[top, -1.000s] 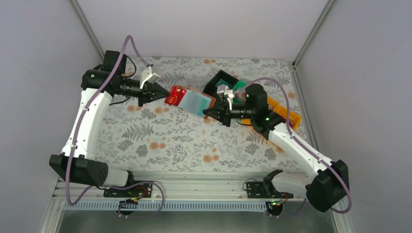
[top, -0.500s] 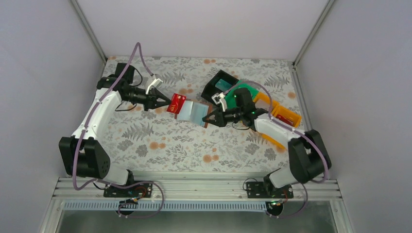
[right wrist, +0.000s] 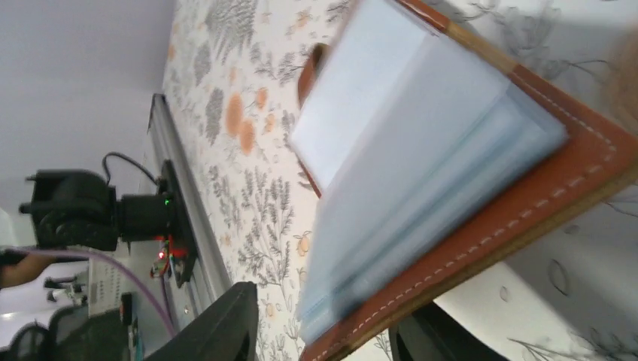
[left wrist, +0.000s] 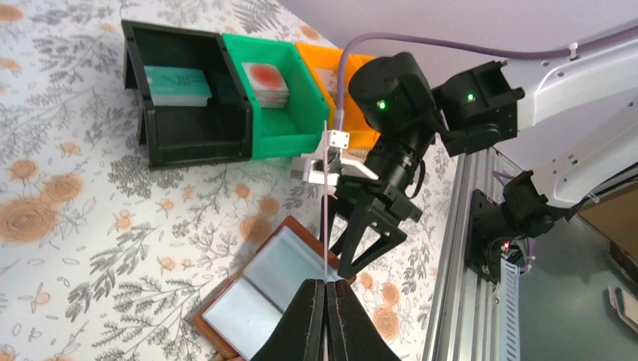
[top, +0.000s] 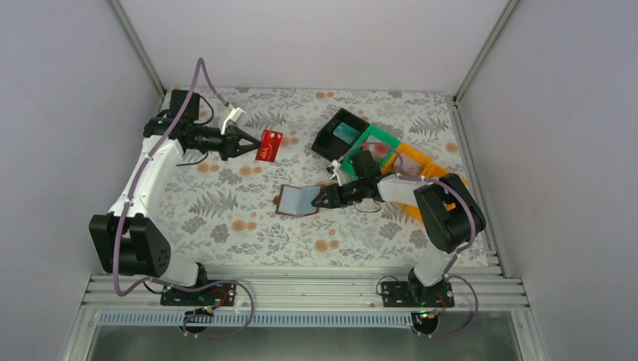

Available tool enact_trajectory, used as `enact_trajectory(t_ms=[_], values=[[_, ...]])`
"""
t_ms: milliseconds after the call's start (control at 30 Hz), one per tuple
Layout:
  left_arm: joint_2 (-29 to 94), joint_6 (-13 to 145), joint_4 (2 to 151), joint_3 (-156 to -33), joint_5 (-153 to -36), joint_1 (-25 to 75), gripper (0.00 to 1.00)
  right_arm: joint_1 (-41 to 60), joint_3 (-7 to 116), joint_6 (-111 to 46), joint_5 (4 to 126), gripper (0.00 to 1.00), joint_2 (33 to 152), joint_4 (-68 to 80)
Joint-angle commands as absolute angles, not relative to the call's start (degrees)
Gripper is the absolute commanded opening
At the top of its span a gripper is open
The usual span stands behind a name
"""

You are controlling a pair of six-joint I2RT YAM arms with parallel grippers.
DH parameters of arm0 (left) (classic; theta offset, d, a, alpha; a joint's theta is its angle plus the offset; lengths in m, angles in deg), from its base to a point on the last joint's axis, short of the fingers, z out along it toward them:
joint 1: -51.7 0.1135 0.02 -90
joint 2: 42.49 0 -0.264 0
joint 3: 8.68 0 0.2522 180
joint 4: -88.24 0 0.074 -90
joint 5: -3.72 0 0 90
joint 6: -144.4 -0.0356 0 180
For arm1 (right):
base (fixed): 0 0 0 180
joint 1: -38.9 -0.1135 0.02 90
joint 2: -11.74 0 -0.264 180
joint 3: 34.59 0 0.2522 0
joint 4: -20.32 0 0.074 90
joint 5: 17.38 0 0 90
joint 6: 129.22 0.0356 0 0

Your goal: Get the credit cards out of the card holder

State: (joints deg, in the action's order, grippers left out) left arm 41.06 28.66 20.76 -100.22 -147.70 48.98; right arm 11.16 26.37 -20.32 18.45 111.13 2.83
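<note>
Having left card holder (top: 299, 201): red card (top: 268, 144)

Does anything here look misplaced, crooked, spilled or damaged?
Nothing stands out. The card holder lies open on the table, undamaged. The left gripper pinches the red card in the air, clear of it. The right gripper is open at the holder's edge. The black bin and green bin hold other cards.

The card holder (top: 299, 201) looks like stitched brown leather with a matt pale lining. The red card (top: 268, 145) is smooth plastic.
</note>
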Motion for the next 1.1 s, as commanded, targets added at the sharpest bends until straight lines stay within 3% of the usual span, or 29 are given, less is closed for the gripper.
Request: enact_trajectory(t_ms=[0, 200, 300, 333, 533, 667, 733, 800, 967, 1067], values=[[39.16, 30.08, 21.16, -103.83, -149.45, 49.06, 0.02, 12.08, 29.5, -21.31, 28.95, 0.54, 107.75, -4.39], [38.9, 27.89, 17.46, -108.2, -154.59, 49.06, 0.02, 9.35, 36.62, -24.28, 47.96, 0.71, 91.19, -12.86], [38.83, 26.74, 15.37, -111.18, -157.94, 48.77, 0.02, 4.52, 38.02, -29.18, 45.08, 0.94, 84.57, -7.03], [38.84, 26.45, 14.63, -111.93, -159.02, 48.53, 0.02, 3.46, 37.63, -29.98, 41.61, 0.96, 83.1, -2.7], [37.97, 24.63, 10.88, -113.69, -163.79, 46.48, 0.02, 2.06, 36.21, -22.36, 30.89, 0.99, 82.88, 22.89], [37.38, 24.69, 10.45, -113.41, -164.32, 44.61, 0.02, 0.58, 40.2, -20.28, 28.8, 0.97, 87.34, 27.16], [37.15, 24.69, 10.68, -112.86, -164.54, 43.55, 0.02, -0.06, 42.05, -20.35, 27.37, 0.87, 89.42, 27.0], [37.16, 24.57, 10.62, -112.48, -165.03, 43.26, 0.02, -0.39, 43.0, -20.4, 25.73, 0.7, 90.59, 27.06], [37.18, 23.53, 9.88, -111.12, -165.51, 43.06, 0.02, -0.47, 42.84, -20.98, 25.37, 0.08, 89.52, 26.71], [37.28, 21.71, 8.9, -110.0, -165.72, 43.08, 0.02, -0.48, 44.99, -23.35, 26.28, 0.04, 89.56, 20.66]])
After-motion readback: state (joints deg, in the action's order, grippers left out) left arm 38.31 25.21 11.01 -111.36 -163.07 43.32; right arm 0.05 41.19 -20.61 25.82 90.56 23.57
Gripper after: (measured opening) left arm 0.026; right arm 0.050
